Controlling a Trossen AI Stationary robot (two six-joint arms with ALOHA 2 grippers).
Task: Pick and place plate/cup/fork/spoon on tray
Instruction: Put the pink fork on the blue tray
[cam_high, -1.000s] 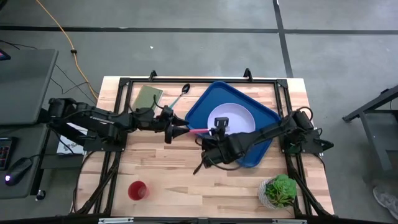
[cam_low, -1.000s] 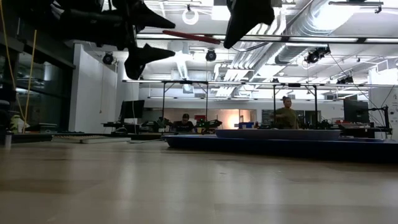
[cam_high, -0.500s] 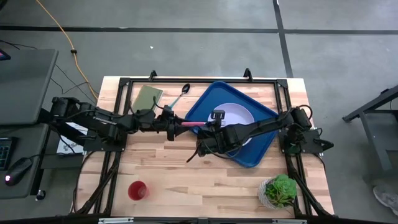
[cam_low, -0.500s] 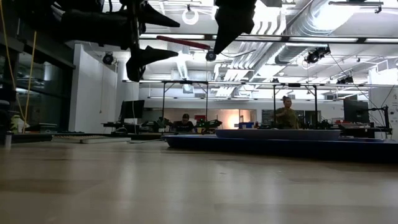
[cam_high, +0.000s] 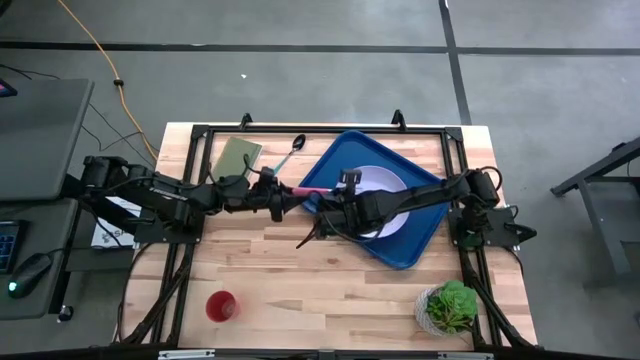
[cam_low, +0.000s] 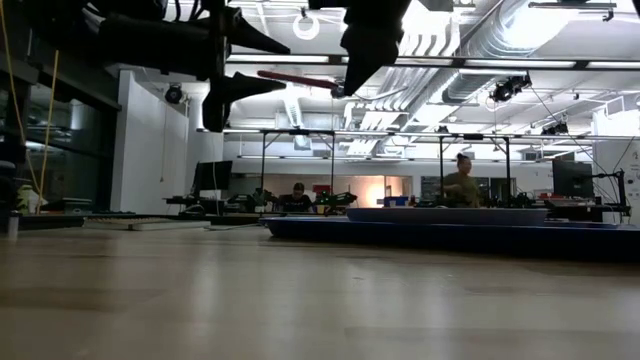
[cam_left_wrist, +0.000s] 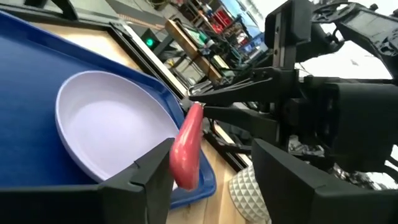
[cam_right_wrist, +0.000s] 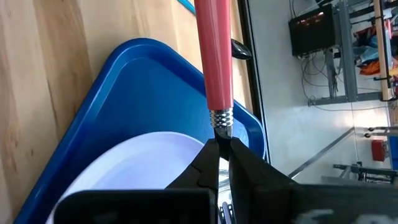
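The fork (cam_high: 305, 190), pink handle (cam_right_wrist: 214, 56), hangs in the air over the tray's left corner. My right gripper (cam_high: 322, 203) is shut on it. My left gripper (cam_high: 283, 195) is open; its fingers stand on either side of the handle's free end (cam_left_wrist: 185, 163), and I cannot tell whether one touches it. The pale plate (cam_high: 385, 190) lies in the blue tray (cam_high: 410, 245). The teal-handled spoon (cam_high: 288, 153) lies on the table at the far side. The red cup (cam_high: 222, 305) stands near the front left. My right gripper pinches the fork's metal neck (cam_right_wrist: 220, 132) between its two fingers, just below the ribbed collar of the pink handle. The fingers come slanting down from the table's right side and lie along the fork. The fork is lifted clear and its handle points toward my left gripper.
A flat olive-green rectangle (cam_high: 237, 155) lies at the far left beside the spoon. A potted plant (cam_high: 450, 307) stands at the front right corner. Bare wood lies between the cup and the plant. People show in the room beyond (cam_low: 462, 180).
My right gripper has carried the fork toward the table's far edge and a little to the left, staying shut on it. My left gripper has stayed nearly in place, its fingers still apart.
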